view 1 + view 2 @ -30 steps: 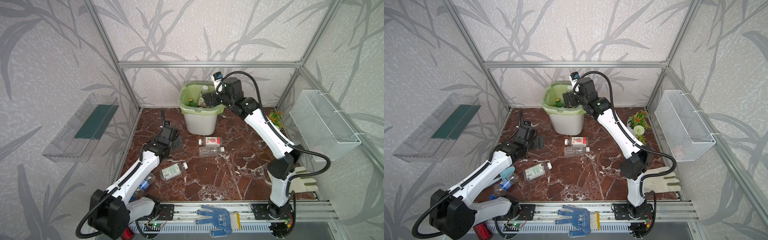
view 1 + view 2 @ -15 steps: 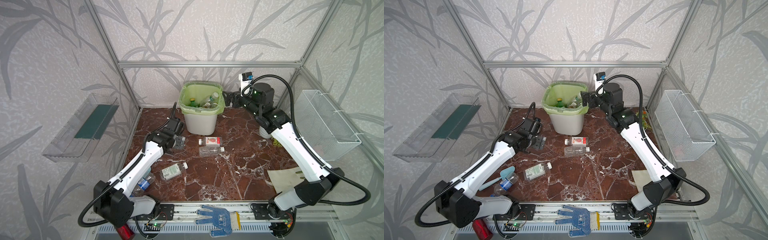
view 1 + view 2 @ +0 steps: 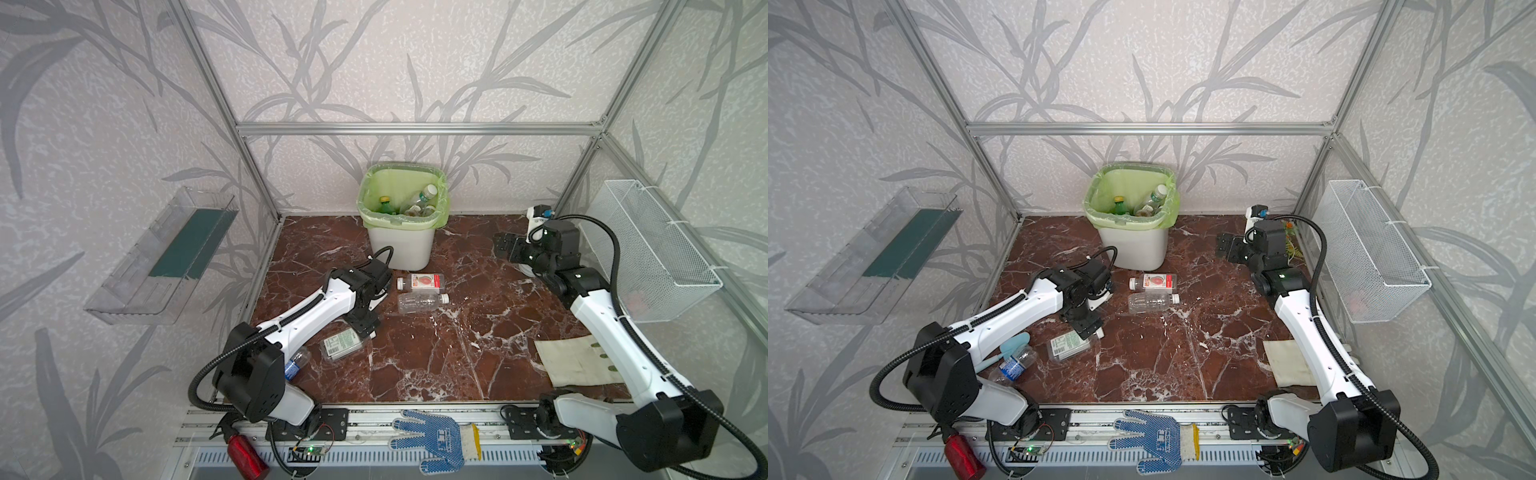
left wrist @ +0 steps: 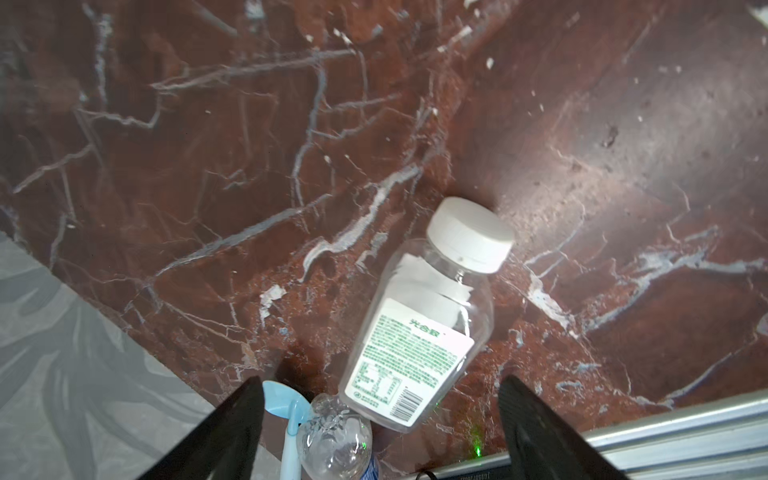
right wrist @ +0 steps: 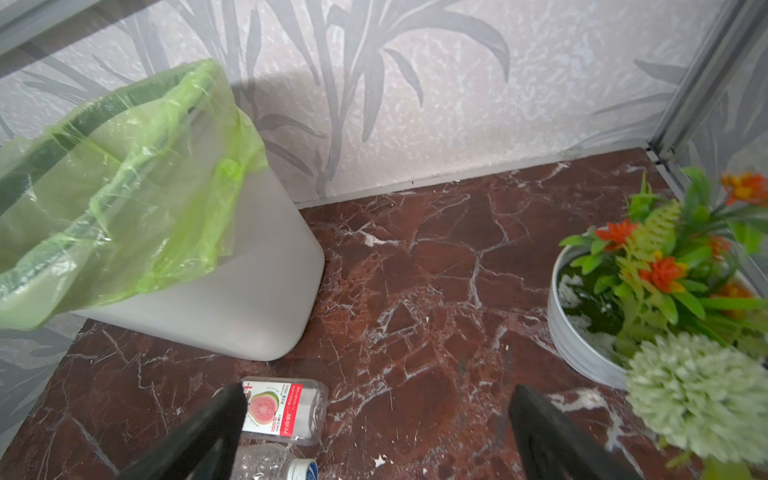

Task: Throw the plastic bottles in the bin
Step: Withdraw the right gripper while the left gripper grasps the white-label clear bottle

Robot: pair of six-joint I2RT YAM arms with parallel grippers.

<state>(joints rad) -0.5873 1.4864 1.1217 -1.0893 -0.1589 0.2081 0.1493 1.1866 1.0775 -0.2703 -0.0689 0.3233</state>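
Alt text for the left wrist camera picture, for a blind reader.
A clear, white-capped bottle with a green-printed label lies on red-brown marble, in front of the open left gripper. A crumpled clear bottle and a pale blue tool lie by its base.

Both top views are bright, evenly lit and sharp, though the wide lens splays the frame posts (image 3: 219, 83) outward toward the corners. Shadows on the table (image 3: 436, 353) are soft. In the left wrist view the marble carries a pale sheen. In the right wrist view the bin (image 5: 249, 299) throws a shadow on the wall (image 5: 291, 91), and the flower plant (image 5: 673, 266) at the edge is blurred.
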